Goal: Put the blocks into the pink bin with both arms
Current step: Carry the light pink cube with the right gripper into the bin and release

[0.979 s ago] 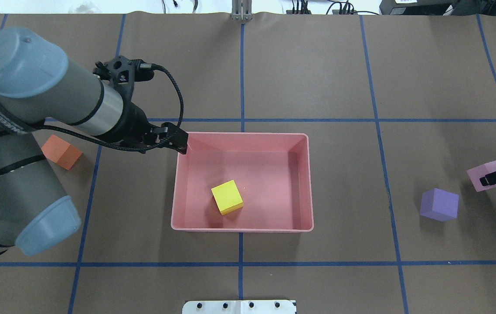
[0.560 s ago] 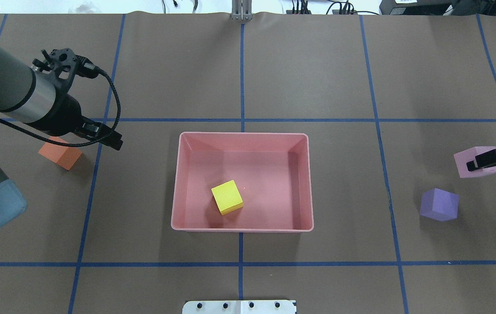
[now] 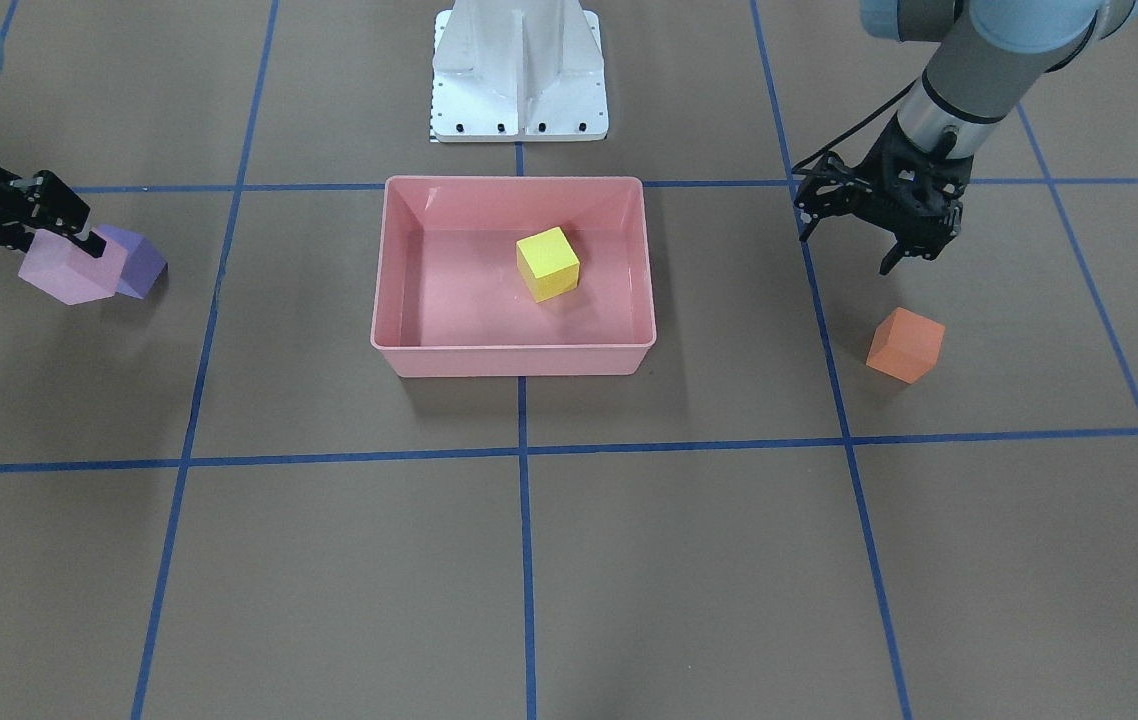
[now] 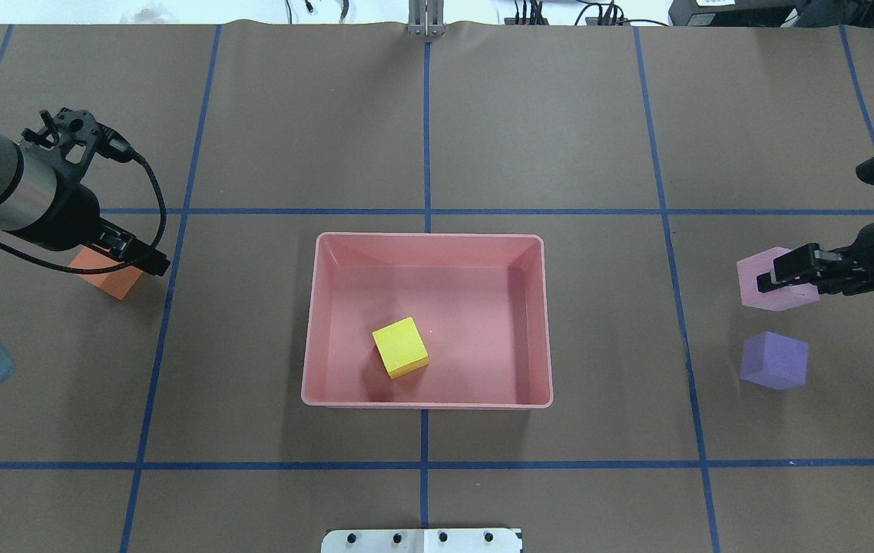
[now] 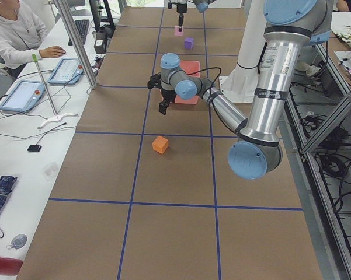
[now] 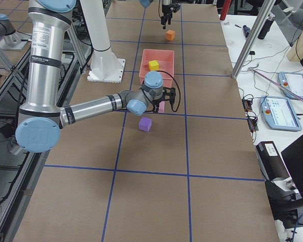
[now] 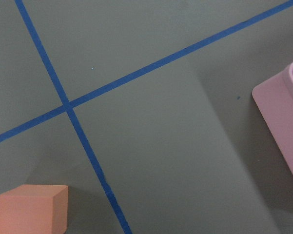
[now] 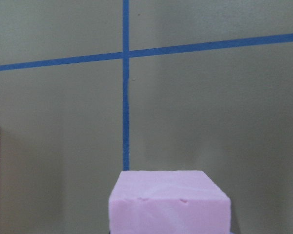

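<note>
While the pink bin [image 4: 475,330] gleams, its yellow cube [image 4: 400,347] looks matte.

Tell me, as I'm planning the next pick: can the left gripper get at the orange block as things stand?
Probably yes: the left gripper hangs open close by the orange block, and nothing stands between them.

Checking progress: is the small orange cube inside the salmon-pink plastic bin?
No, the orange cube lies on the table, outside the pink bin.
</note>
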